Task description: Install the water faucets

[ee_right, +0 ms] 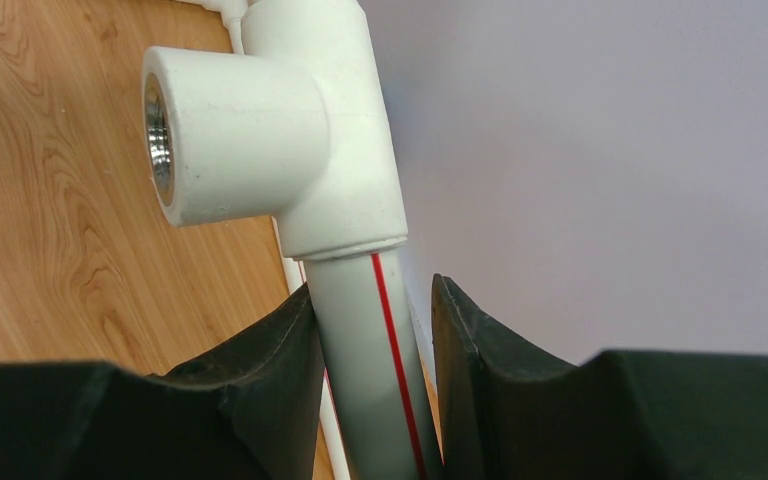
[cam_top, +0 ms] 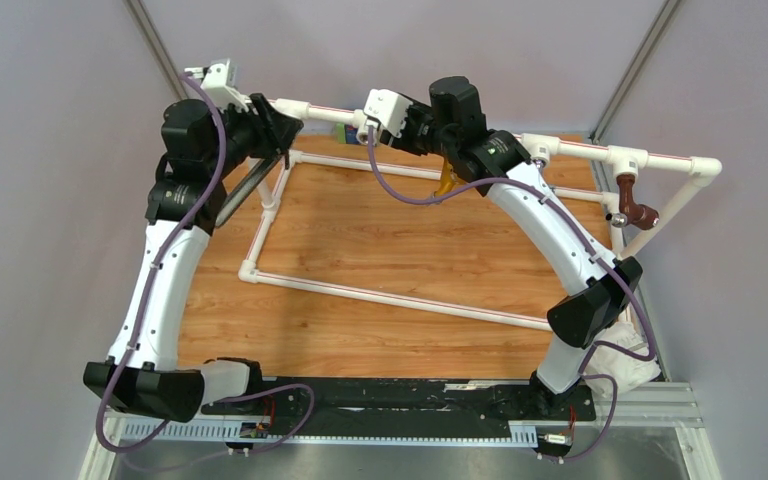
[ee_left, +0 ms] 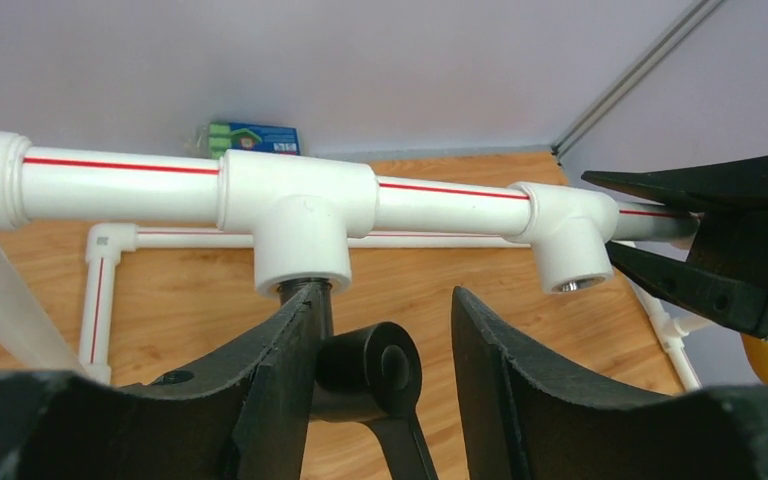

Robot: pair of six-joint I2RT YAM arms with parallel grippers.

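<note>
Faucet [ee_left: 370, 372] sits at ten o'clock, nose in the tee [ee_left: 300, 215], left gripper [ee_left: 385, 300] loose around its head, right gripper [ee_right: 372, 290] clamping the pipe [ee_right: 360, 350] at one o'clock, so tightening probably remains, and the neighbouring socket [ee_left: 572, 272] is empty.

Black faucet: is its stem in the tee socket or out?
In: the stem of the black faucet disappears up into the tee socket in the left wrist view. Thread depth: cannot tell.
</note>
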